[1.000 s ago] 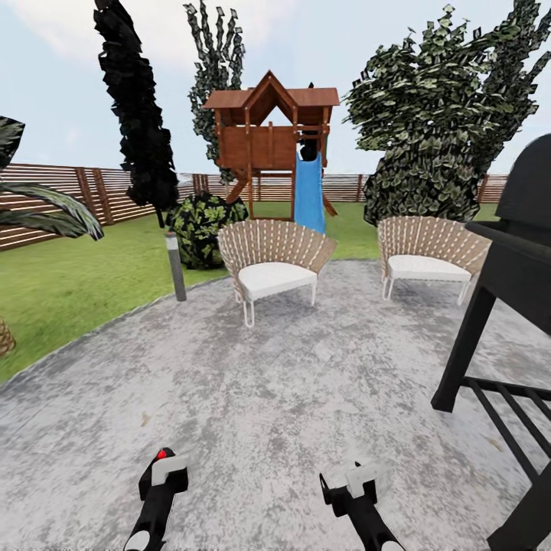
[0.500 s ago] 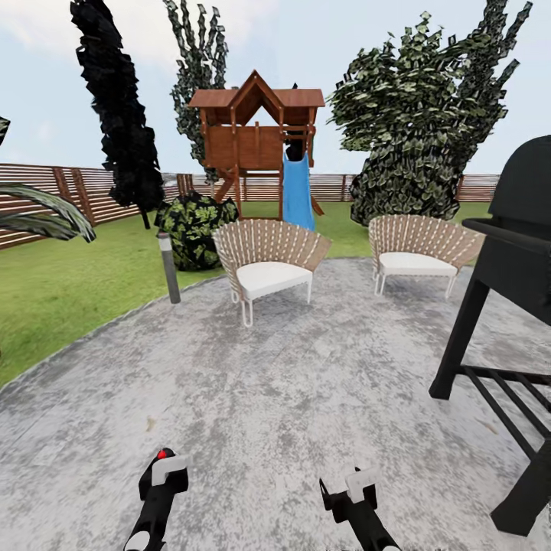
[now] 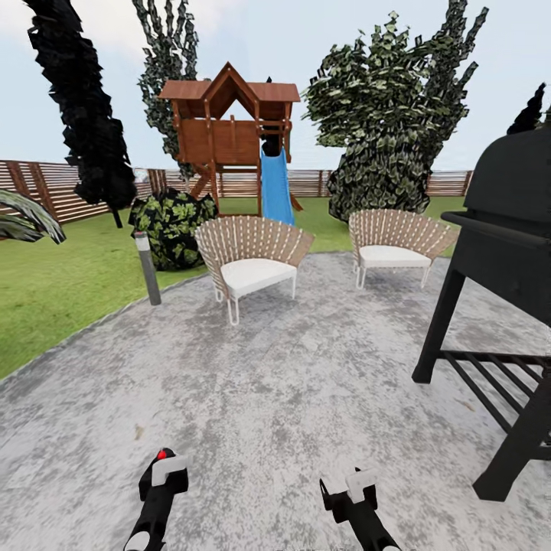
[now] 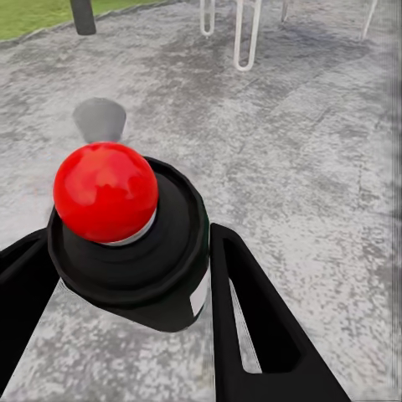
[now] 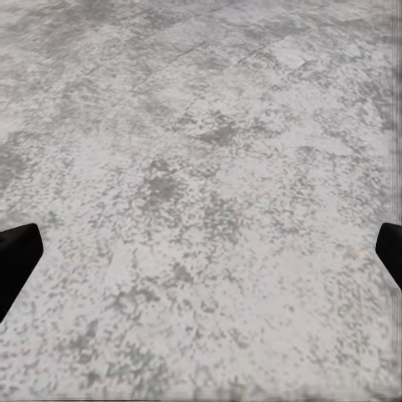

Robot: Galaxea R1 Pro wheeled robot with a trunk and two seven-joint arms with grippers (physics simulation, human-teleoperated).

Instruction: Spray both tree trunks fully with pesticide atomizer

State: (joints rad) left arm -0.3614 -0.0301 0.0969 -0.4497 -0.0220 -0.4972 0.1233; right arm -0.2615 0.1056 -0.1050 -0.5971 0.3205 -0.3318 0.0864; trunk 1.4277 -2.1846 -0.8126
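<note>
- Pickup looks done: the left gripper (image 4: 126, 276) has its fingers closed around the pesticide atomizer (image 4: 126, 234), red top up (a red dot in the head view)
- Right gripper (image 5: 201, 260) is spread wide, holding nothing, over the stone floor (image 3: 268, 383)
- Beyond: grill (image 3: 497, 252), two wicker chairs (image 3: 249, 256)
- Far: playset (image 3: 229, 130), fence (image 3: 46, 187); spraying both slim trunks remains, none identifiable here

The pesticide bottle (image 4: 138, 251), dark with a round red top, sits upright, clamped between the two black fingers of the left claw (image 4: 126, 276) above the mottled grey stone floor (image 3: 275, 383).
</note>
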